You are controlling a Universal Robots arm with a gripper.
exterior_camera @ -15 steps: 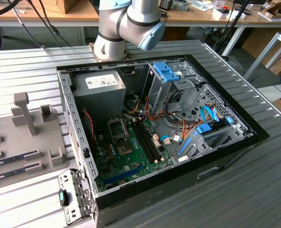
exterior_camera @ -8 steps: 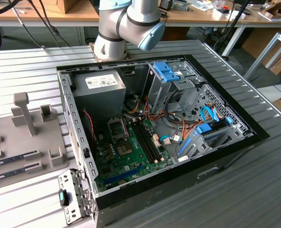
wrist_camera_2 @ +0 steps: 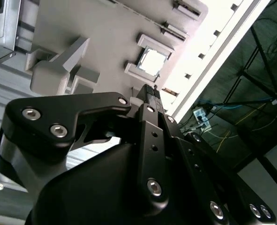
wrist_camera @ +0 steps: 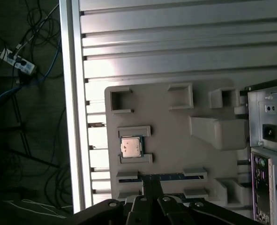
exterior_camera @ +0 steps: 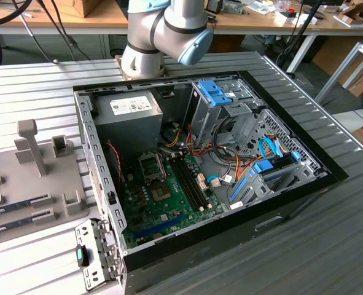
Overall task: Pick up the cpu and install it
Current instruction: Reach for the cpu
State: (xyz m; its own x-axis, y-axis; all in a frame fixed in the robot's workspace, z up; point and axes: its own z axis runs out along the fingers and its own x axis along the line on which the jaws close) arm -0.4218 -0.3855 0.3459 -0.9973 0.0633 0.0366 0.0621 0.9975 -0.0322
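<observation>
Closest to us in the first wrist view is the black, screw-studded metal gripper, its jaws pressed together and pinching nothing. The tips hang over a long, narrow green memory stick lying in a slot of a light grey moulded parts tray. They do not touch it.

Just beyond the stick, apart from the gripper, we see the cpu — a small flat square chip with a silver-grey metal top and a green edge. It lies flat in its own pocket, between two raised grey brackets. In the second wrist view it shows as a bright square past the fingertips.

The tray rests on a ribbed aluminium table. Farther off, in the exterior view, an open black desktop computer case sits to the exterior view's right of the tray. Inside it we see a green motherboard and its silver square socket frame. Behind the case rises the grey robot arm.
</observation>
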